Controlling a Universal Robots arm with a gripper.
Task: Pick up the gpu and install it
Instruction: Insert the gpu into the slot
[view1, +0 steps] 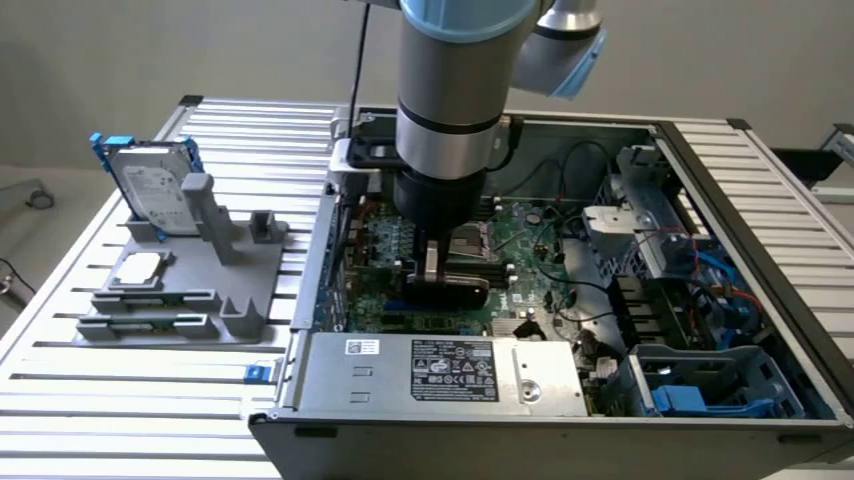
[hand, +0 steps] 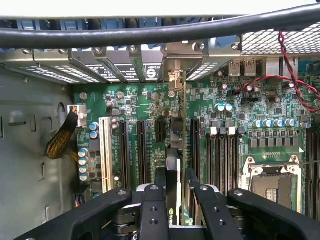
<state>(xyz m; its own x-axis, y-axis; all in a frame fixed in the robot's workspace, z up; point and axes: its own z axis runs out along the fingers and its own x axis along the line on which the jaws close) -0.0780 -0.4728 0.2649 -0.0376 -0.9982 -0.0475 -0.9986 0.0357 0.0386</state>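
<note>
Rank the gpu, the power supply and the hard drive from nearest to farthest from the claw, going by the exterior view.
1. gpu: clamped in the claw itself, inside the case.
2. power supply: silver box in the case, just below the claw in the exterior view.
3. hard drive: upright on the grey stand outside the case, at the exterior view's left.

You've got a black gpu (view1: 447, 292), green logo, in a black gripper (hand: 176, 182). The board (hand: 150, 115) is green, with one white slot (hand: 105, 150) and the rest black. The cable (hand: 62, 137) is braided yellow-black and the wire (hand: 290, 65) twisted red-black. In the exterior view, at 10 o'clock of the gpu, see a silver drive (view1: 150, 185) in a blue frame on a grey stand (view1: 200, 275). The table (view1: 80, 250) has silver ribbed stripes. The arm (view1: 454, 90) is silver with pale-blue caps.
</note>
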